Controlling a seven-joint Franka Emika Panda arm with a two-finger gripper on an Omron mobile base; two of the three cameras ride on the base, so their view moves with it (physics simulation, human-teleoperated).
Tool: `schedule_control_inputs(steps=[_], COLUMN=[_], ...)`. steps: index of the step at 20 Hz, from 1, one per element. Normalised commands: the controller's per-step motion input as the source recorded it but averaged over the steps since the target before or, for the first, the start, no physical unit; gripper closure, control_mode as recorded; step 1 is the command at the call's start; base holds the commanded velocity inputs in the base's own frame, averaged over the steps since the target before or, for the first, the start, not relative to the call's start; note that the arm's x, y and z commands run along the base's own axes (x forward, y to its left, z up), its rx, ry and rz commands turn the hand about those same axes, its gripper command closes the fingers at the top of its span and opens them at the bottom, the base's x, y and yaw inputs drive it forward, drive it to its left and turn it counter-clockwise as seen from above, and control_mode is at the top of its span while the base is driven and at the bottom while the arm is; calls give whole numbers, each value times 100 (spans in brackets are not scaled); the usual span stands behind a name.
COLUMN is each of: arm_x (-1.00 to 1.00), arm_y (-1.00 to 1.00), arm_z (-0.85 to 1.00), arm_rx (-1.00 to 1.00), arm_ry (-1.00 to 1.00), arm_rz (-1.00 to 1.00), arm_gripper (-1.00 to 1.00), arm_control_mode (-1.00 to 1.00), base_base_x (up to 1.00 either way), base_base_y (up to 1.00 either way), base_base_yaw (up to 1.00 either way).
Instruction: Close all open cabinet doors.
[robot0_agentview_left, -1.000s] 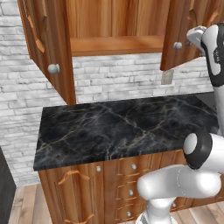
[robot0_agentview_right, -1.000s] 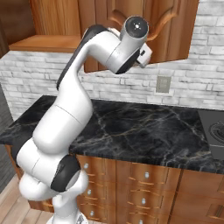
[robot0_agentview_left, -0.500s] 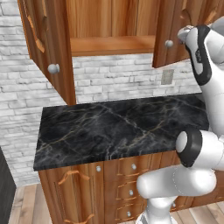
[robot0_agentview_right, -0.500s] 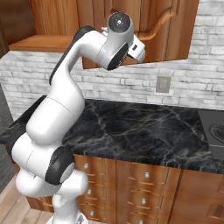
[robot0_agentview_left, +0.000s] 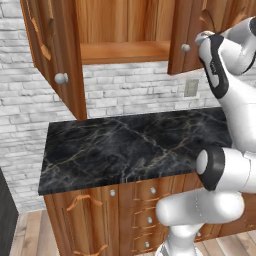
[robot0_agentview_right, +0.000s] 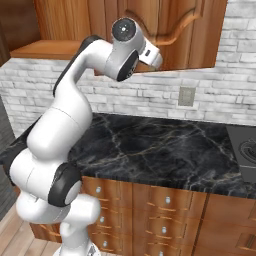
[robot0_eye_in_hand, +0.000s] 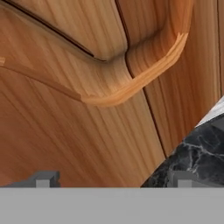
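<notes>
Reddish-brown cabinet doors hang open, arched carving, silver knobs.

The white arm rises from its base, bends at a dark elbow joint and reaches up and forward — its upper link climbs along the right edge of the left base view. The wrist turns at the top, the hand pointing away from the base. The gripper has its jaws spread wide, the two dark fingertips well apart — nothing between them.
</notes>
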Motion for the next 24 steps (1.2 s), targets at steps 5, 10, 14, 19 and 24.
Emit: schedule_control_inputs(steps=[5, 10, 14, 19, 24], arm_x=[69, 77, 80, 76, 76], arm_y=[9, 12, 10, 11, 15], arm_z=[-17, -10, -12, -22, -27], arm_rx=[-2, 0, 0, 0, -1], arm_ry=[-2, 0, 0, 0, 0], arm_rz=[0, 0, 0, 0, 0], arm_gripper=[-100, -100, -100, -100, -100], arm_control_mode=[-100, -100, -100, -100, -100], base_base_x=[0, 0, 0, 0, 0], base_base_y=[0, 0, 0, 0, 0], base_base_yaw=[0, 0, 0, 0, 0])
